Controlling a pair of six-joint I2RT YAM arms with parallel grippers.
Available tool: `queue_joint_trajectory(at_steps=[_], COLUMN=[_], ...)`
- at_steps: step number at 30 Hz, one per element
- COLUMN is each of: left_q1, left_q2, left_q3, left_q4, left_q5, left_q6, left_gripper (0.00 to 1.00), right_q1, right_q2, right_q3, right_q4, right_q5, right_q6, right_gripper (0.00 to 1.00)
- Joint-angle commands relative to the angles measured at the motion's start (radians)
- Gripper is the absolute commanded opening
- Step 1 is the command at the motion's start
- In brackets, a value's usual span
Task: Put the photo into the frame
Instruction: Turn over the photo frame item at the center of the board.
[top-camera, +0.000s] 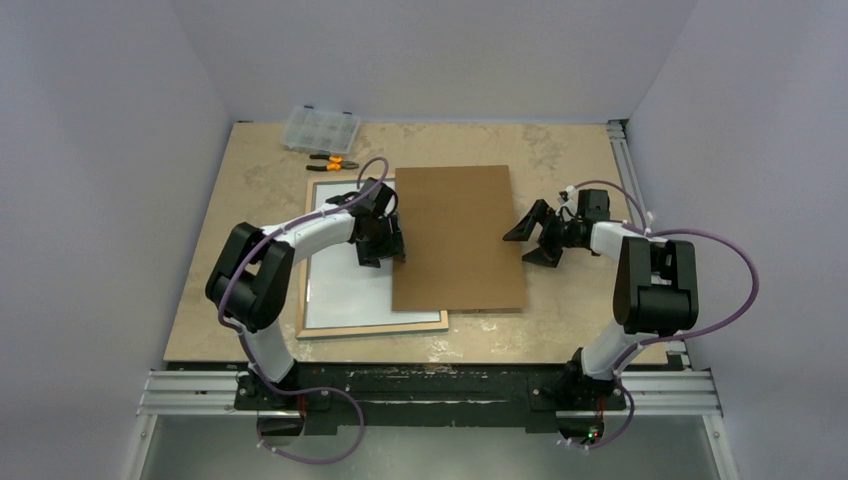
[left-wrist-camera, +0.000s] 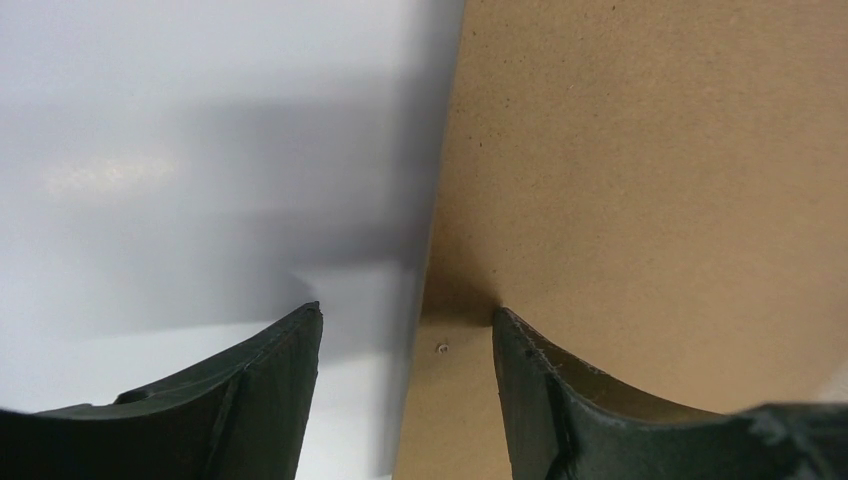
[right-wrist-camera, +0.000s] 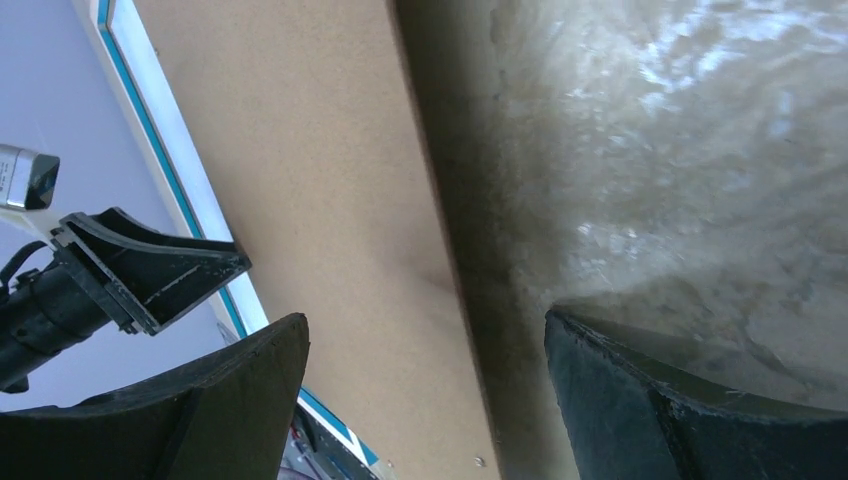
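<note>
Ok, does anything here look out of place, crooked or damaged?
Yes: the board sits shifted right, overlapping the right side of the frame and lying mostly on the table, not lined up within the frame. Nothing looks spilled or damaged.

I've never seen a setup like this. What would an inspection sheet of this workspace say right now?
Surface: beige marbled table.
Job's things: frame lies wooden back up at left; white sheet inside it, likely the photo face down.
Clutter: brown board overlaps the frame's right side; clear box and orange pliers at the far edge.
Fingers: left fingers open, astride the board's left edge; right fingers open at its right edge.
Cables: purple cables loop along both arms.
Surroundings: plain pale walls; metal rail in front.
</note>
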Motion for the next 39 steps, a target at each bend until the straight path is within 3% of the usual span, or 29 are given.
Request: queue_joint_trajectory(at_steps=[1, 7, 11, 20, 27, 34, 36, 39], left_q1=[0.003, 0.003, 0.004, 0.003, 0.003, 0.003, 0.003, 0.004], left_q2=[-0.022, -0.09, -0.103, -0.071, -0.066, -0.066, -0.066, -0.073], left_q3=[0.013, -0.03, -0.036, -0.051, -0.062, -0.066, -0.066, -0.065], left_q4=[-0.028, -0.049, -0.083, -0.085, -0.077, -0.071, -0.063, -0.058], left_q5=[-0.048, -0.098, -0.136, -0.147, -0.147, -0.139, -0.127, -0.114], left_q6=[0.036, 0.034, 0.043, 0.061, 0.065, 0.066, 0.062, 0.06], left_gripper=[0.63, 0.65, 0.65, 0.63, 0.62, 0.6, 0.59, 0.59], right_q1=[0.072, 0.205, 0.224, 0.224, 0.219, 0.216, 0.216, 0.216], right_q2=[0.086, 0.095, 0.069, -0.001, -0.069, -0.17, -0.169, -0.135], right_q3=[-0.012, 0.016, 0.021, -0.063, -0.146, -0.159, -0.158, -0.141], right_q4=[-0.017, 0.006, 0.047, 0.341, 0.622, 0.652, 0.641, 0.64], right_q5=[0.113, 0.124, 0.083, -0.118, -0.239, -0.247, -0.234, -0.239], right_q6=[-0.038, 0.014, 0.056, 0.215, 0.385, 0.396, 0.39, 0.407], right_gripper=[0.88, 0.87, 0.86, 0.83, 0.73, 0.65, 0.59, 0.4])
